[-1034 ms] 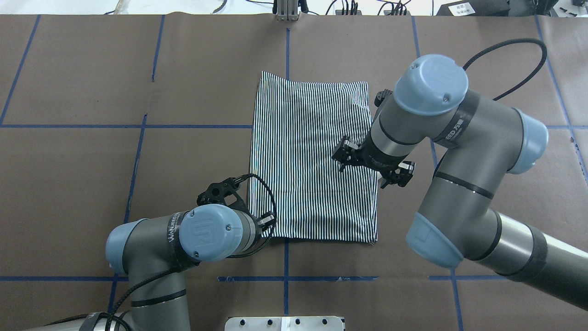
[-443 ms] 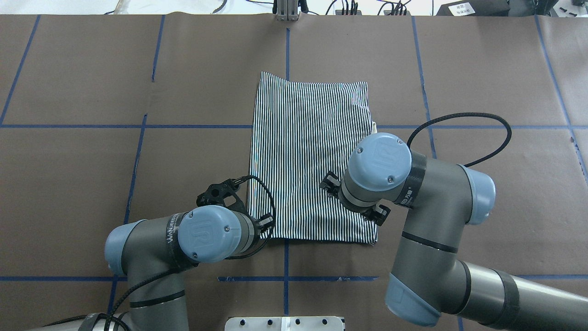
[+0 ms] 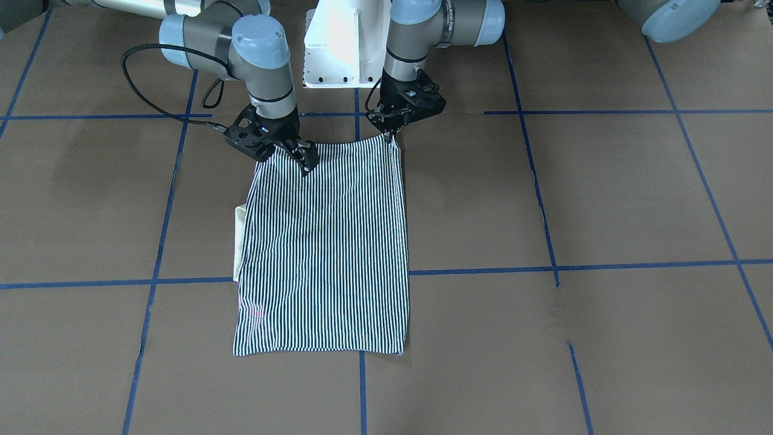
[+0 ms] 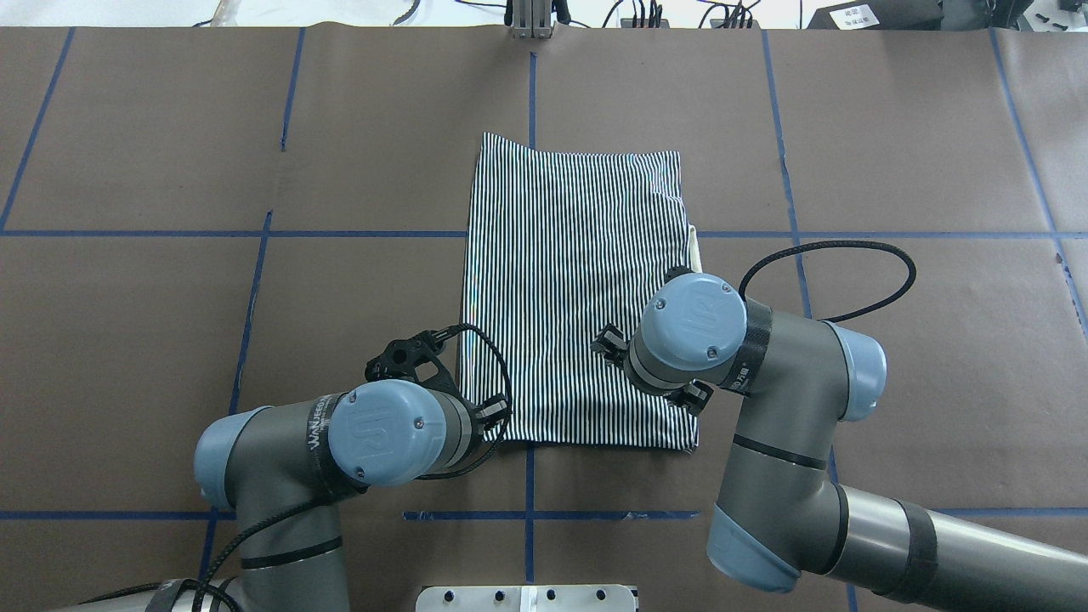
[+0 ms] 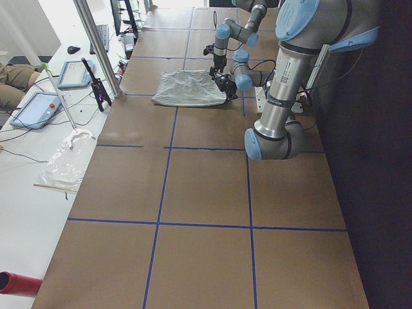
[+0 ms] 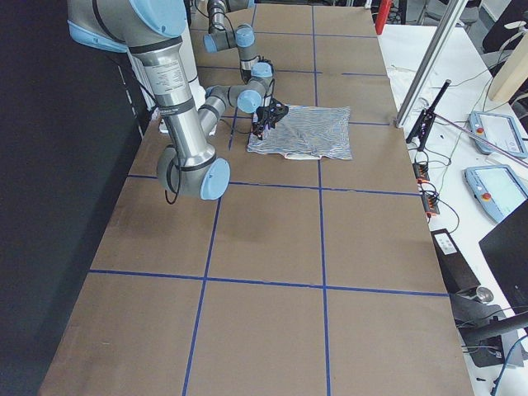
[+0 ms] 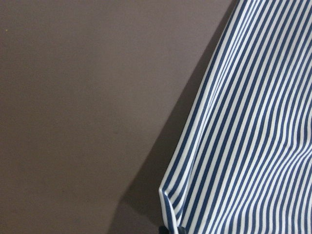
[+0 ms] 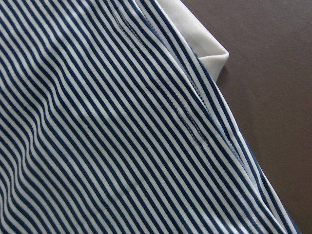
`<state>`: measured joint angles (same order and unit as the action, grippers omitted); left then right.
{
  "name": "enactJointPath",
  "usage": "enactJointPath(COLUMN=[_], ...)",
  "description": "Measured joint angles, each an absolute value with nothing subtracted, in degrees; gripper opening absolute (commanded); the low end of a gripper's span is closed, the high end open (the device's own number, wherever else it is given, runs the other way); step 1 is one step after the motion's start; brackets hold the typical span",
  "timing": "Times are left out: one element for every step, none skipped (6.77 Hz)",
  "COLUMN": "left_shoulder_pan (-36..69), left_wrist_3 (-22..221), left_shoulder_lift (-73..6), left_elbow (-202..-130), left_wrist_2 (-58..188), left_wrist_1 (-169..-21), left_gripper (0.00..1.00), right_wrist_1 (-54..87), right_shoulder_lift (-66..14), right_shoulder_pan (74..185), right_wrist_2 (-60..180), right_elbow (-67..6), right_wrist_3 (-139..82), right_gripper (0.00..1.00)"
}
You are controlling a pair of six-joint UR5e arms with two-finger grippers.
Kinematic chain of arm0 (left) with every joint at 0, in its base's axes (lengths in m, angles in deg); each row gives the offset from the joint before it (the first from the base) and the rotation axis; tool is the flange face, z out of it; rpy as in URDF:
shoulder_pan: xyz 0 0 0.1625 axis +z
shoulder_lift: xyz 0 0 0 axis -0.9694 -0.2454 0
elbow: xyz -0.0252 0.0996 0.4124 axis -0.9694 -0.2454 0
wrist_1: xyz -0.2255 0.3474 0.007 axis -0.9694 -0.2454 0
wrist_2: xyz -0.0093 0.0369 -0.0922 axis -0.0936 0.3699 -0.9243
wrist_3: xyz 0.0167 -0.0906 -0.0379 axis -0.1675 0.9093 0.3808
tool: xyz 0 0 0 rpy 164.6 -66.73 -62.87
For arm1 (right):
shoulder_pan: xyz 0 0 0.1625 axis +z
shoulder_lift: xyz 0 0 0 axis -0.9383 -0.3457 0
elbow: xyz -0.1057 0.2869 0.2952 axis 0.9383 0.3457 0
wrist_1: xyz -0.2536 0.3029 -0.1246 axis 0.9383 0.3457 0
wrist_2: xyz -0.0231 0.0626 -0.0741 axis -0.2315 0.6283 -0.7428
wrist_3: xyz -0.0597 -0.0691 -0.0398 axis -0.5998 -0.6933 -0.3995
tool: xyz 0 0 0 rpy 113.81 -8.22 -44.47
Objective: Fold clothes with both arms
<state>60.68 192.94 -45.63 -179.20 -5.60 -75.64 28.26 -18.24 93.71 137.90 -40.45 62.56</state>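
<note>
The striped polo shirt lies folded into a rectangle at the table's middle, also seen in the front view. Its cream collar pokes out at the edge on my right side. My left gripper is shut on the shirt's near left corner, and the left wrist view shows that corner pinched and slightly lifted. My right gripper is low over the shirt close to its near right corner. The right wrist view shows only stripes and collar, no fingertips, so its jaws stand apart.
The white pedestal base stands just behind the shirt's near edge. Blue tape lines grid the brown table cover. A metal post and tablets stand on the operators' side beyond the far edge.
My right arm has swung back toward the robot along the shirt's right side, from mid-shirt to the near right corner, and lowered. The left arm and the shirt have not moved.
</note>
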Motion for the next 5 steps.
enactJointPath(left_shoulder_pan=[60.7,60.7,60.7,60.7,60.7], left_wrist_3=[192.9,192.9,192.9,192.9,192.9], left_shoulder_lift=[-45.6,-45.6,-45.6,-45.6,-45.6], left_elbow=[-179.2,-179.2,-179.2,-179.2,-179.2], left_wrist_2=[-5.6,-5.6,-5.6,-5.6,-5.6], left_wrist_1=[-75.7,-75.7,-75.8,-75.8,-75.8], left_gripper=[0.0,0.0,0.0,0.0,0.0], right_wrist_1=[27.6,27.2,27.0,27.0,27.0], right_shoulder_lift=[-19.0,-19.9,-20.4,-20.6,-20.6], right_shoulder_pan=[93.7,93.5,93.3,93.0,92.8], right_wrist_2=[137.8,137.7,137.7,137.7,137.7], right_elbow=[-40.2,-40.2,-40.2,-40.1,-40.0], right_wrist_3=[62.8,62.9,63.0,63.0,63.0], right_gripper=[1.0,1.0,1.0,1.0,1.0])
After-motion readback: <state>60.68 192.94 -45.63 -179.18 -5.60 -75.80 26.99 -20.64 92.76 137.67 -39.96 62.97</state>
